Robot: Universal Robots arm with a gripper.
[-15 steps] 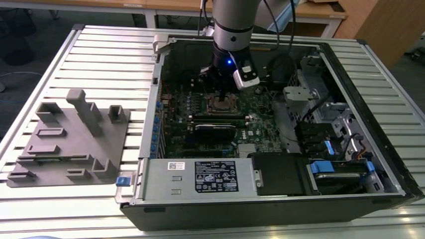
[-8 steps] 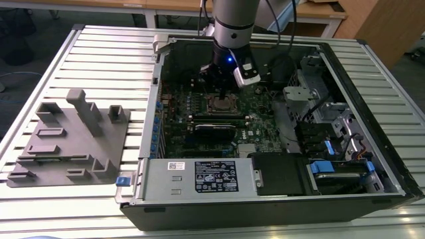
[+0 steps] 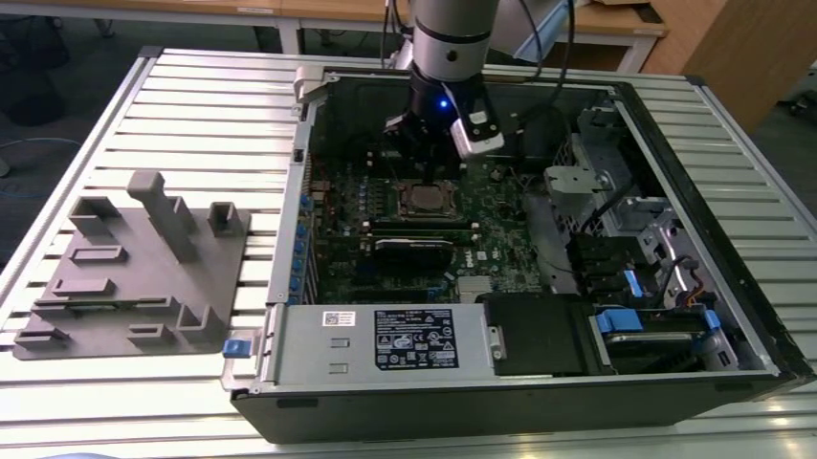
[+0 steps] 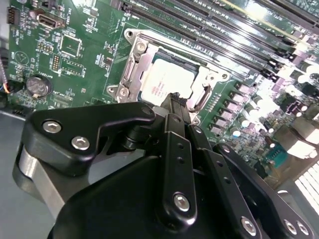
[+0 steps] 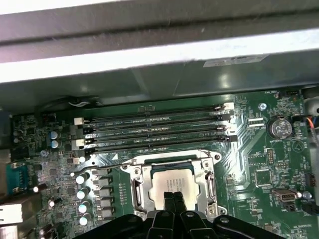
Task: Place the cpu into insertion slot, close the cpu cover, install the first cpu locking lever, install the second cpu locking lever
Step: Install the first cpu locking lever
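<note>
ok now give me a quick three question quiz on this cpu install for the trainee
1. True or false: the cpu cover lies down flat around the cpu.
2. The gripper has its tip nearest: a) the memory slots, b) the cpu's edge, c) the round battery.
3. How do the jaws stand?
Key: 1 true; 2 b; 3 shut.
</note>
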